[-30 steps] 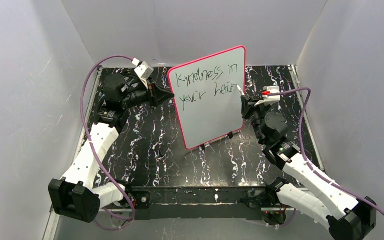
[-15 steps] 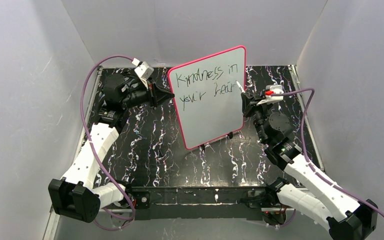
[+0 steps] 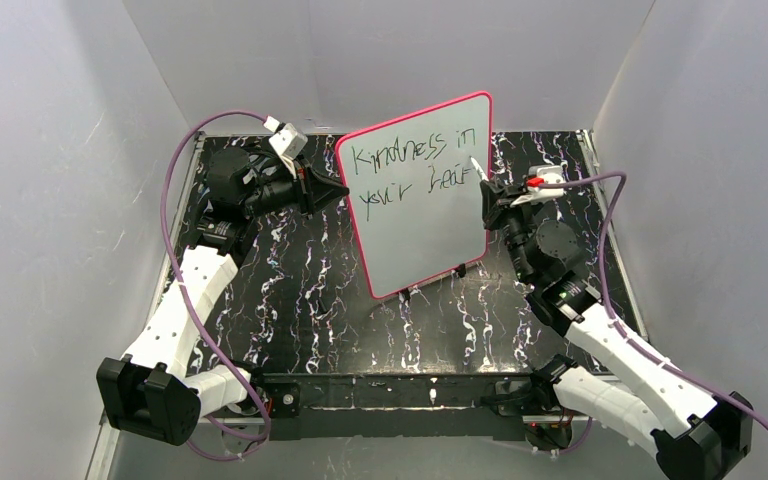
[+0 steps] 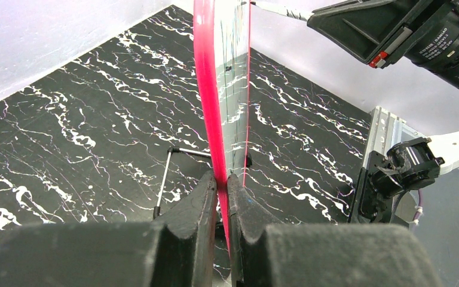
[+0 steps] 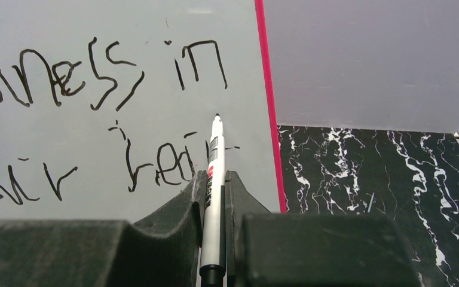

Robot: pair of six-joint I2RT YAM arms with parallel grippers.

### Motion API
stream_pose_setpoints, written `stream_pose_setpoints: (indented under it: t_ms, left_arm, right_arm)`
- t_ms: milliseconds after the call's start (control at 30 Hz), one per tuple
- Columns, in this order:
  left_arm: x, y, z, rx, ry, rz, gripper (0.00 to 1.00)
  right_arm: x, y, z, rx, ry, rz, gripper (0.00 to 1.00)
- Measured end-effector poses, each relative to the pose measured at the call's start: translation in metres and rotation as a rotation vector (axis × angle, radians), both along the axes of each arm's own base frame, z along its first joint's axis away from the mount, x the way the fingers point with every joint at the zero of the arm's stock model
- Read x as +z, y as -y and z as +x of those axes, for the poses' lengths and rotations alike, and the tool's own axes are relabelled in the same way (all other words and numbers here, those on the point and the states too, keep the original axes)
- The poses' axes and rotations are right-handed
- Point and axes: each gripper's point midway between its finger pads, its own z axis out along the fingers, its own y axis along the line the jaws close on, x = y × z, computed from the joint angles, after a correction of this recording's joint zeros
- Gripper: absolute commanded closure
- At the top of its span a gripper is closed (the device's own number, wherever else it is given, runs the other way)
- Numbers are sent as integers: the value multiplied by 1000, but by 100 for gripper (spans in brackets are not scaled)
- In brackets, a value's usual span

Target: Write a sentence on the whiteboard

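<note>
right pincer (image 3: pixel 490 192) raised a little beside the whiteboard's (image 3: pixel 422 235) right edge, marker (image 3: pixel 478 169) tip lifted from the end of the sentence's (image 3: pixel 415 170) lower line to just above it, right wrist shifted up and slightly left

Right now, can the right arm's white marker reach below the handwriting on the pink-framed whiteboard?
Likely yes: the right gripper points the white marker at the pink-framed whiteboard, nothing between; the left gripper clamps the opposite edge.

Upright whiteboard (image 3: pixel 425 235), handwritten sentence (image 3: pixel 415 165), left end effector (image 3: pixel 344 190) at its edge, right end effector (image 3: pixel 488 192) holding marker (image 3: pixel 478 169)
</note>
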Motion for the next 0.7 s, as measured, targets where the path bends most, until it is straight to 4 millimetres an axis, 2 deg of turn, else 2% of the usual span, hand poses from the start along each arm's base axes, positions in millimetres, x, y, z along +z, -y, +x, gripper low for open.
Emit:
stream_pose_setpoints:
  t_ms: [133, 300, 700]
  left_arm:
    - [0, 0, 0, 0, 0, 0, 100]
    - [0, 0, 0, 1, 0, 0, 100]
    - [0, 0, 1, 5, 0, 1, 100]
  right_arm:
    - [-8, 2, -3, -1, -20, 5, 99]
    - [-29, 2, -5, 1, -72, -4, 99]
    - [-56, 5, -11, 2, -143, 11, 99]
